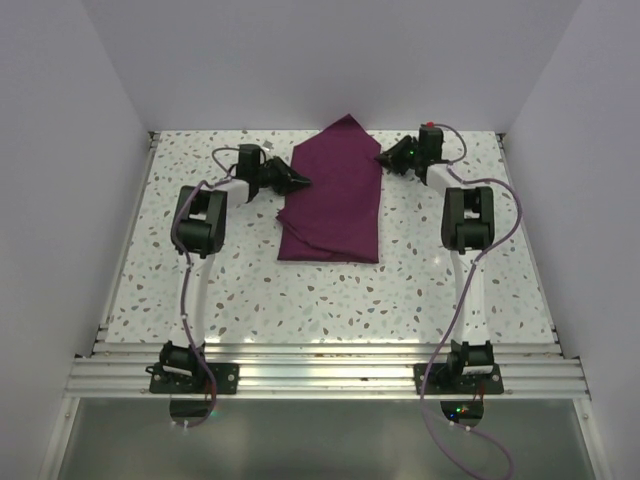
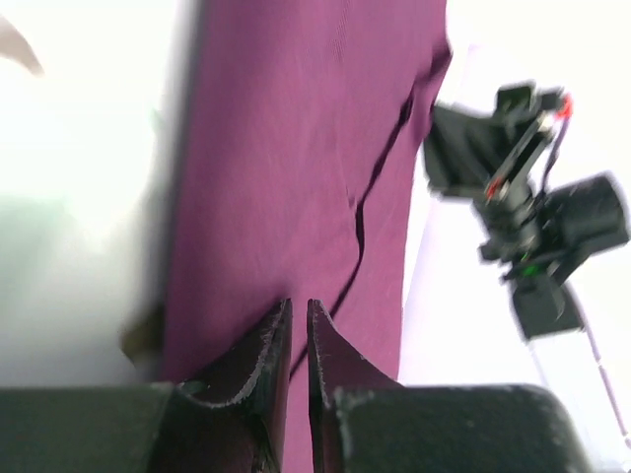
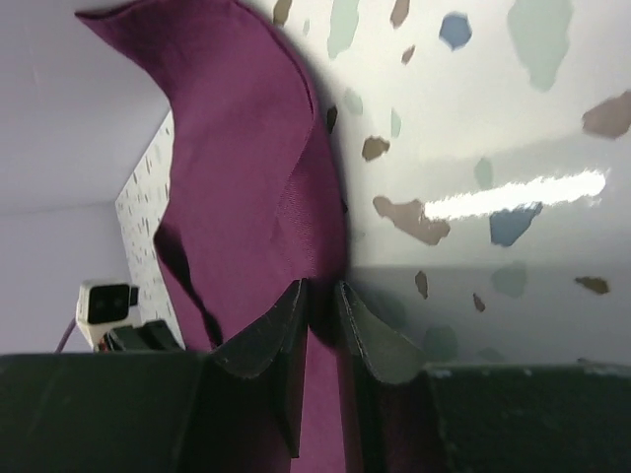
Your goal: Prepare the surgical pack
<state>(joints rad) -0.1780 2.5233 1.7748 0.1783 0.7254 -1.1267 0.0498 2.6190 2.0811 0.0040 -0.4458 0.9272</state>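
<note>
The plum-purple cloth lies folded in an oblong at the table's far middle, with one corner pointing to the back wall. My left gripper is at its left edge. In the left wrist view its jaws are nearly closed, just over the cloth. My right gripper is at the cloth's upper right edge. In the right wrist view it is slightly open at a raised fold of the cloth. The steel tray, instruments, white pads and orange strips are out of view.
The speckled white table is walled in by white panels at the left, back and right. A metal rail runs along the near edge, at the arm bases. The right arm shows in the left wrist view.
</note>
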